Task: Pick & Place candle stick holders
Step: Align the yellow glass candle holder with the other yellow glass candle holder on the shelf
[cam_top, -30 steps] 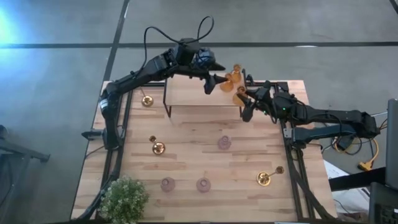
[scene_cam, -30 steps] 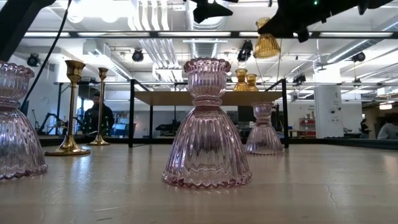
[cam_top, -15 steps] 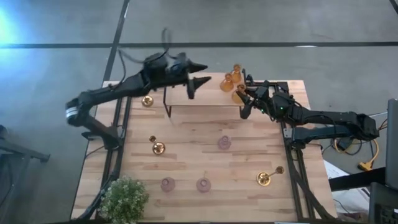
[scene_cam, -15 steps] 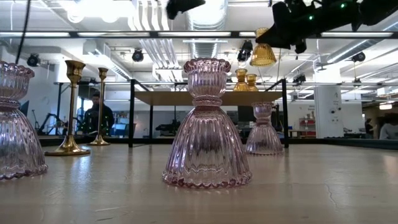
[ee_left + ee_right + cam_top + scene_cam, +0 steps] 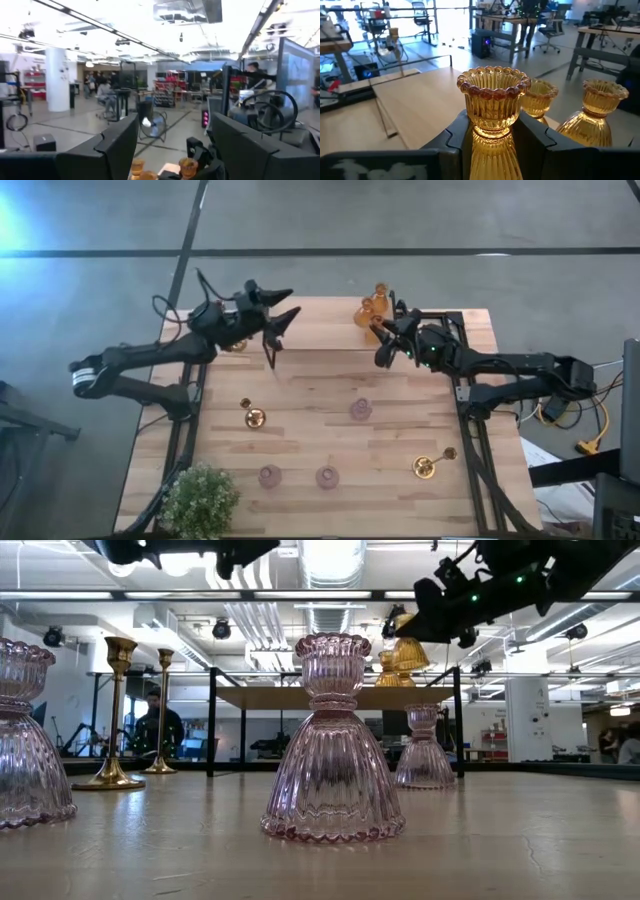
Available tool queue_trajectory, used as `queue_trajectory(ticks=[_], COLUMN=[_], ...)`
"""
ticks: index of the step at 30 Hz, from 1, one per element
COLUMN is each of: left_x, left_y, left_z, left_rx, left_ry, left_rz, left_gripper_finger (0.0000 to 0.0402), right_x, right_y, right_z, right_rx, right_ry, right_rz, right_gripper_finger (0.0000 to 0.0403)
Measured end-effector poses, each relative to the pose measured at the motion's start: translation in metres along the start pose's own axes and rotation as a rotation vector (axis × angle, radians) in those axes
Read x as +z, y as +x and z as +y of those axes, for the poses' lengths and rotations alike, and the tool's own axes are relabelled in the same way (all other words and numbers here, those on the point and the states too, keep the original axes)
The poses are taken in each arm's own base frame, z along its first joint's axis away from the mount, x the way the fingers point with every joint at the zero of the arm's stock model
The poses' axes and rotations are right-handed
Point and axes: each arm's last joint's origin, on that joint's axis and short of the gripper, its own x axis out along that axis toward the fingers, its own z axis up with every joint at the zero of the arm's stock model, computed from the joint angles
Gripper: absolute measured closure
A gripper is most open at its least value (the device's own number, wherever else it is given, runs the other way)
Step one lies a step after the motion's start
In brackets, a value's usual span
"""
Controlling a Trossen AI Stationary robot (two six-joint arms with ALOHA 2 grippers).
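Note:
My right gripper (image 5: 383,340) is shut on an amber glass holder (image 5: 492,100), upright, just above the right end of the raised wooden shelf (image 5: 320,325). Two more amber holders (image 5: 600,112) stand on their bases on the shelf beside it. My left gripper (image 5: 280,308) is open and empty, in the air over the shelf's left end. Three pink glass holders (image 5: 361,409) stand on the table. One gold holder (image 5: 253,418) is at mid left, and another (image 5: 428,465) stands at the near right. My right gripper pinches the amber holder's narrow neck (image 5: 492,134), just under its fluted cup, between the two fingers (image 5: 460,145). The fingers come about level from the table's right side. The holder stands upright in the hold, its base a little above the shelf top (image 5: 330,695).
A green leafy plant (image 5: 200,500) stands at the near left corner. Black frame rails (image 5: 470,430) run along both sides of the table. In the low view a large pink holder (image 5: 335,740) stands close to the camera, and two gold holders (image 5: 113,710) stand at the left.
My left gripper has swung from the shelf's right part toward the table's left edge, still open. My right gripper has carried the amber holder down and a little toward the table's left, close beside the two amber holders on the shelf; the holder stays upright.

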Motion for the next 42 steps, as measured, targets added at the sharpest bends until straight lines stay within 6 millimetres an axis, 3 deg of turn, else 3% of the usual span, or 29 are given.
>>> queue_trajectory(ticks=[12, 25, 42], left_x=[0.003, 0.003, 0.004], left_y=[-0.007, -0.007, -0.007], left_z=[0.002, 0.003, 0.003], left_rx=[0.06, 0.063, 0.062], left_ry=[0.007, 0.01, 0.021], left_rz=[-0.013, -0.01, -0.015], left_gripper_finger=[0.0145, 0.0145, 0.0145], right_x=[-0.017, -0.027, -0.027], right_y=[0.013, -0.003, -0.004], right_z=[-0.001, -0.008, -0.011], right_rx=[-0.047, -0.081, -0.145], right_ry=[0.043, 0.079, 0.055], right_rz=[0.066, 0.071, 0.069], right_gripper_finger=[0.0302, 0.0302, 0.0302])
